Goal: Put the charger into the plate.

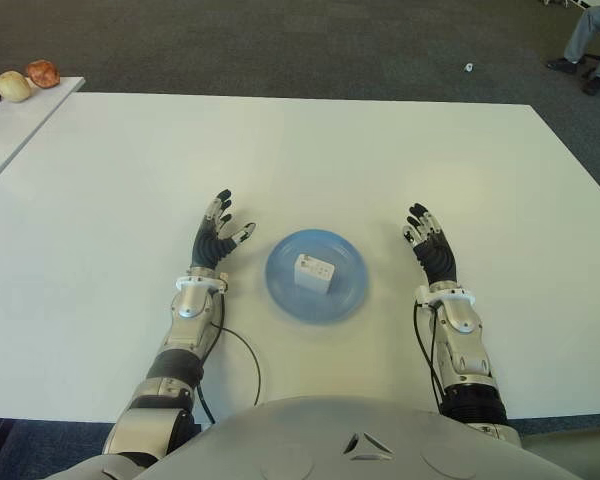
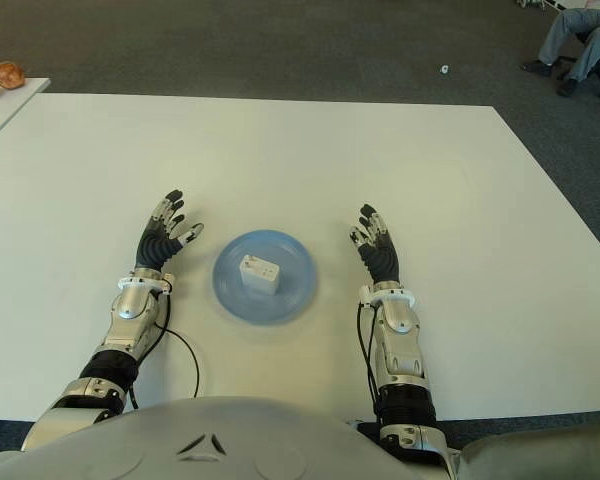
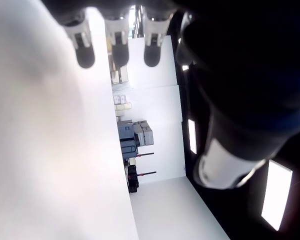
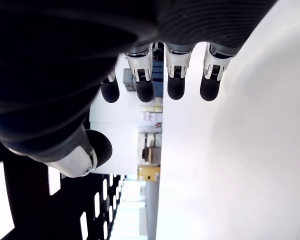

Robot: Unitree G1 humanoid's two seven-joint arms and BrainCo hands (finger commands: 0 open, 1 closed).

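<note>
Both hands, left hand & right hand, spread wide, empty, flanking plate w/ charger.

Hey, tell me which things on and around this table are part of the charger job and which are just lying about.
Part of the job:
- white charger, already lying in the plate
- blue plate
- left hand, open, left of the plate
- right hand, open, right of the plate

Just lying about:
- round items on the side table
- small white scrap on the carpet
- a seated person's legs
</note>
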